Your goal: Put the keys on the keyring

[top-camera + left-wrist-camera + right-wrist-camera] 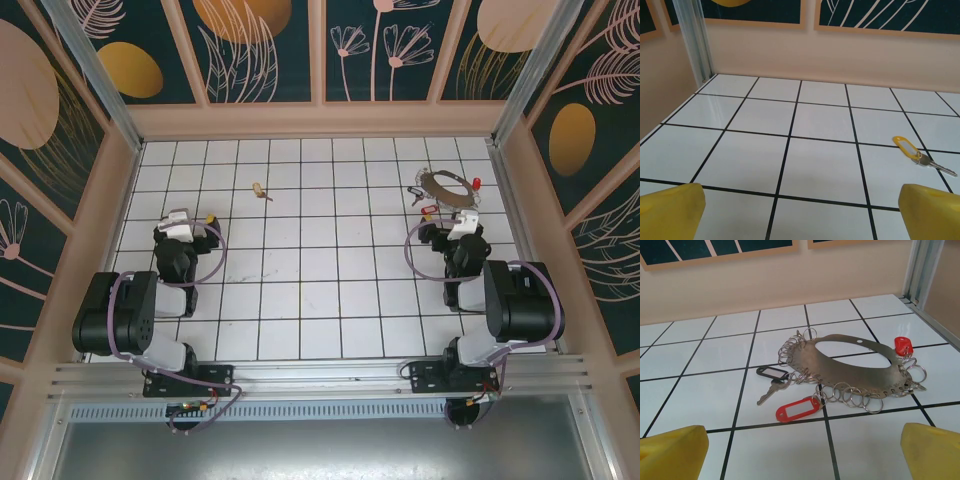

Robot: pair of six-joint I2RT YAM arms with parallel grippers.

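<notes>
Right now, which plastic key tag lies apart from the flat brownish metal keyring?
The yellow plastic tag with its silvery key, alone on the white tiles; the black tag and both red tags lie beside the keyring.

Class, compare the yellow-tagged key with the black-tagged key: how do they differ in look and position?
Tag colour: the yellow-tagged key carries a yellow fob, the black-tagged key a black one. Position: the yellow-tagged key lies alone on bare tiles, while the black-tagged key lies right beside the edge of the keyring. Both look like silvery keys with plastic tags, lying flat on the tiles.
</notes>
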